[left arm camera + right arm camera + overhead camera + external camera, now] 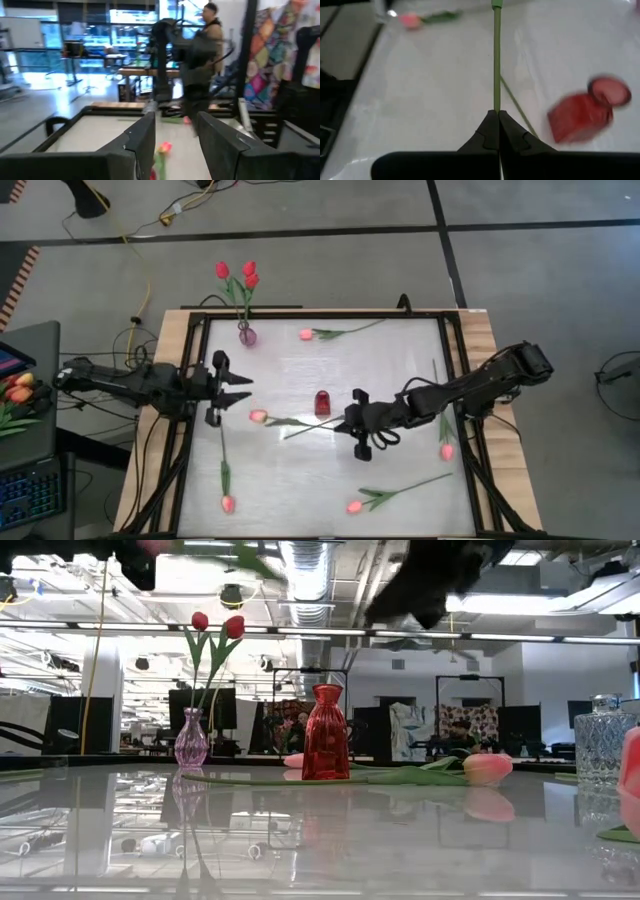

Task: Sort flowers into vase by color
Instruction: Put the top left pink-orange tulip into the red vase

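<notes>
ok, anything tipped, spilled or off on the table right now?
Nothing stands out. The purple vase and red vase stand upright; loose tulips lie flat on the table, just unsorted, no damage visible. The right gripper is shut on a green stem.

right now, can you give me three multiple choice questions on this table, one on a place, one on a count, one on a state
1. Where does the red vase stand?
A. near the middle of the table
B. on the floor
C. at the table's right rim

2. How many red tulips are in the purple vase?
A. none
B. three
C. six

3. How are the right gripper fingers?
A. spread wide and empty
B. out of sight
C. shut on a green stem

Answers:
1 A, the high view shows it mid-table between the two arms.
2 B, three red heads show above that vase from overhead.
3 C, the right wrist view shows the fingers pinched together around the thin stem.
</notes>
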### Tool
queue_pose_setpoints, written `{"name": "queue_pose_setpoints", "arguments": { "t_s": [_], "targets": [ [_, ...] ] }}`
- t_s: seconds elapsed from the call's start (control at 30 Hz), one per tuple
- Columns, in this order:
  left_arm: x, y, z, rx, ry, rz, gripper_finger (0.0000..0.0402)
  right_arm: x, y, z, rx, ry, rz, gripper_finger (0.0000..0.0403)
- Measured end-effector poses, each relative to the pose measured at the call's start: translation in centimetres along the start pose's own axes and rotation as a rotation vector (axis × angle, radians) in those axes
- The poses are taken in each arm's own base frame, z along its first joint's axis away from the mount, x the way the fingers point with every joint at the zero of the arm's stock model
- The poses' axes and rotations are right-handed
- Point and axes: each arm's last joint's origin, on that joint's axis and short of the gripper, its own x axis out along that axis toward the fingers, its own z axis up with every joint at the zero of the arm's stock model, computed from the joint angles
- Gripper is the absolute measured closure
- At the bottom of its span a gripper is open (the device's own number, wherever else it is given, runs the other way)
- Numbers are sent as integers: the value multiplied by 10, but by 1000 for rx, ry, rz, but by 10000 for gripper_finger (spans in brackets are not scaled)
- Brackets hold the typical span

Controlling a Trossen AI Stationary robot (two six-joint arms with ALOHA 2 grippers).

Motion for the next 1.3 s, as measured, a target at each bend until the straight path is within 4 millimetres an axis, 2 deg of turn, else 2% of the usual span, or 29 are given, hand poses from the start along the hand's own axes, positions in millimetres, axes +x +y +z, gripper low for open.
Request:
{"name": "queue_pose_setpoints", "arguments": {
  "t_s": [0.27,0.4,0.5,0.63,0.9,1.13,1.3],
  "targets": [
    [19,0,-17,-34,117,105,269,-19,12,23,-139,-218,89,384],
    [33,-3,-26,-45,154,106,269,-22,8,36,-168,-346,74,384],
    [45,-8,-32,-50,158,33,269,-22,0,46,-167,-436,47,384],
    [60,-14,-37,-47,123,-76,269,-22,-11,53,-155,-486,19,383],
    [88,-20,-47,-7,-22,-103,269,-24,-22,61,-159,-557,-7,383],
    [101,-22,-49,11,-195,-109,269,-24,-24,61,-162,-554,-12,383],
    [119,-26,-46,14,-211,-118,269,-24,-24,62,-182,-557,-17,383]
  ]
}}
